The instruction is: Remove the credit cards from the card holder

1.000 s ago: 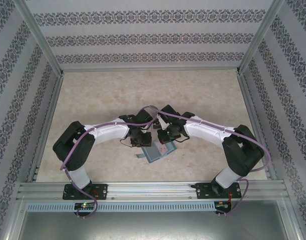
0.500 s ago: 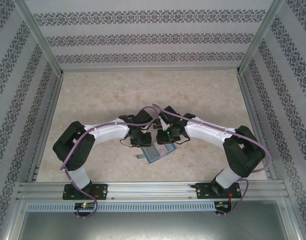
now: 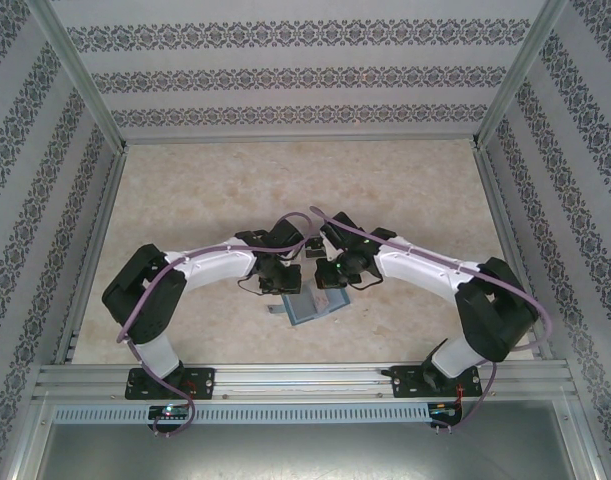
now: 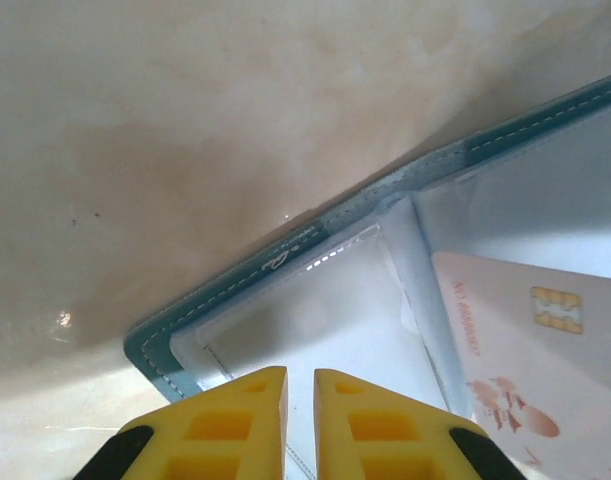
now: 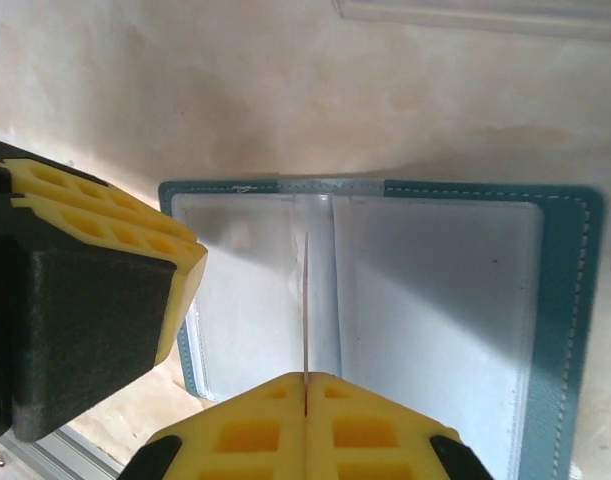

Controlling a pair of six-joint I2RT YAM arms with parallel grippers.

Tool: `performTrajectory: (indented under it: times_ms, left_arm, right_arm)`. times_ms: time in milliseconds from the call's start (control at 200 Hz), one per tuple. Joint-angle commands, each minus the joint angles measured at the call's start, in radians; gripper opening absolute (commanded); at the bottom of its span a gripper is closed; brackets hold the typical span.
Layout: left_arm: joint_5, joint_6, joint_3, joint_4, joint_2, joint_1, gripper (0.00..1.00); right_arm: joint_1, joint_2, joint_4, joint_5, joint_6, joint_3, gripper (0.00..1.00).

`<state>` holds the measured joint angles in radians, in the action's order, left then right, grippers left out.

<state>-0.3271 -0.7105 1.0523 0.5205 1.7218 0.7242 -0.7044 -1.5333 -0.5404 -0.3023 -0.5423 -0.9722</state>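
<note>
1 beige marbled table sits inside patterned walls. 2 white-and-black arms, the left arm and the right arm, bend in from their bases and meet over the near middle of the table. The card holder lies there flat and open, teal cover down and pale grey-blue pockets up. A small grey tab sticks out at its left side in the top view.

The left hand is low over 1 corner of a clear pocket. Its yellow fingers are nearly together with a thin slit between them; can't tell if anything is pinched there. In the right wrist view it sits over the holder's left edge.

The right hand has its fingers pressed tight on 1 credit card. The card shows edge-on as a thin line, standing upright over the holder's middle fold. The left wrist view gives a card face: pale, gold chip, reddish fish print, over the pocket past the fold. Can't tell how many more cards are in the pockets.
</note>
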Motion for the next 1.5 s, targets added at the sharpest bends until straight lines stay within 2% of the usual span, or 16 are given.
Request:
performTrajectory:
  times_ms: [0, 210, 300, 535, 724, 829, 964, 1174, 1494]
  left_arm:
    - [0.040, -0.008, -0.034, 0.025, -0.060, -0.017, 0.14]
    - [0.055, -0.015, -0.102, 0.007, -0.128, -0.054, 0.15]
    - [0.056, -0.020, -0.132, -0.003, -0.154, -0.070, 0.15]
    - [0.043, -0.029, -0.174, -0.015, -0.184, -0.088, 0.15]
    - [-0.017, -0.057, -0.220, -0.085, -0.194, -0.091, 0.16]
    - [-0.019, -0.070, -0.238, -0.097, -0.209, -0.091, 0.19]
    - [-0.016, -0.073, -0.249, -0.087, -0.236, -0.091, 0.21]
    - [-0.024, -0.085, -0.303, -0.096, -0.307, -0.091, 0.34]
    - [-0.066, -0.115, -0.349, -0.111, -0.332, -0.091, 0.37]
  right_arm:
    - [0.013, 0.062, -0.022, 0.045, 0.055, -0.018, 0.03]
    - [0.044, 0.064, -0.087, 0.069, 0.297, -0.096, 0.01]
    - [0.055, 0.055, -0.085, 0.049, 0.458, -0.109, 0.03]
    - [0.140, -0.060, -0.236, 0.022, 0.830, -0.281, 0.01]
    - [0.148, -0.130, -0.314, 0.054, 1.178, -0.378, 0.00]
    - [0.150, -0.176, -0.352, 0.059, 1.318, -0.447, 0.00]
    - [0.153, -0.261, -0.418, 0.061, 1.442, -0.565, 0.00]
    - [0.160, -0.416, -0.538, 0.085, 1.549, -0.775, 0.00]
    - [0.170, -0.555, -0.600, 0.133, 1.670, -0.956, 0.00]
